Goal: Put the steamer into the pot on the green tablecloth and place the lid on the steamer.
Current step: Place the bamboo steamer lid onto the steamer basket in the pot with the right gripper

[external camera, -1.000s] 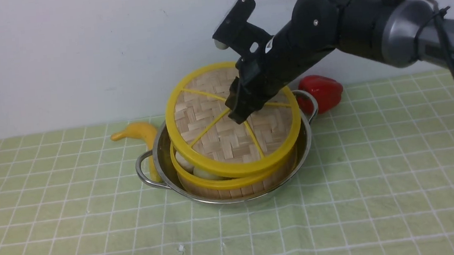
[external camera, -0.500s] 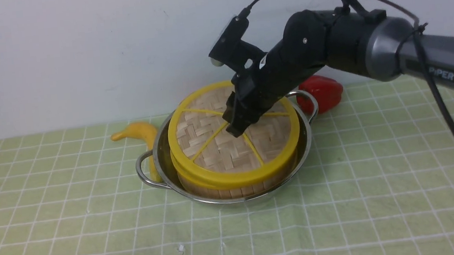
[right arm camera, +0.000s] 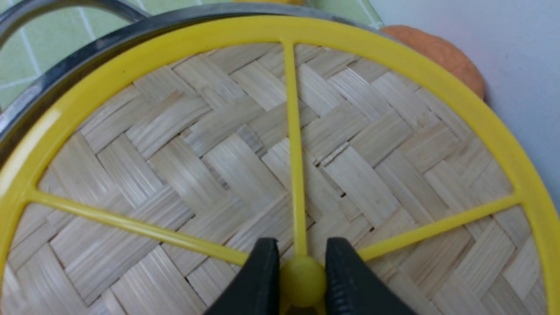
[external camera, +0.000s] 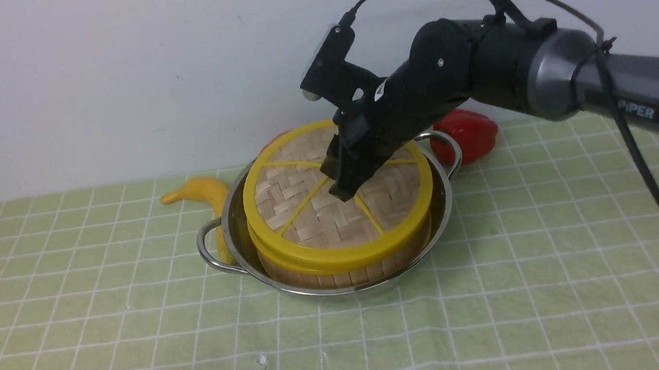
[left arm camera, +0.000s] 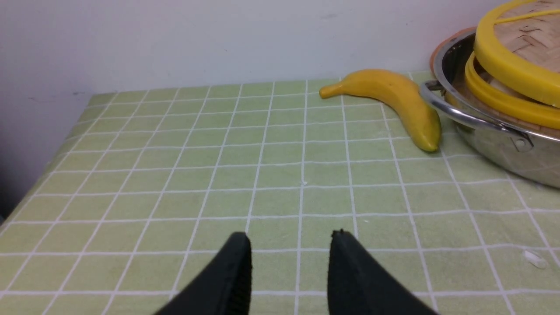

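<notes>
Nearest, the green tablecloth (external camera: 137, 324), pale with a white grid, spreads left and right. The left wrist view shows the left gripper (left arm camera: 289, 238) with its jaws apart by a clear gap, only cloth showing between the tips.

Further out, around the middle, stands the pot (external camera: 443, 219), shiny steel, one loop handle toward the left and nearer, the other toward the right and farther. Inside it sits the steamer (external camera: 338, 279), its wooden-strip side wall showing along the near side, within the pot's rim. The lid (external camera: 345, 223) lies over the steamer, yellow rim on yellow rim, though the left wrist view shows a gap between the two at the left side.

The right arm reaches in from the right, and the right gripper (right arm camera: 302, 243) is clamped on the lid's small yellow knob (right arm camera: 302, 281), one finger to each side, the jaws parted just by the knob's width.

By the pot's left side lies a yellow banana (external camera: 206, 194), curved. At the far right of the pot is a red pepper (external camera: 470, 135), partly behind the handle. An orange-red thing (right arm camera: 442, 57) peeks out behind the pot's far left edge, mostly hidden, before the pale wall (external camera: 84, 81)
</notes>
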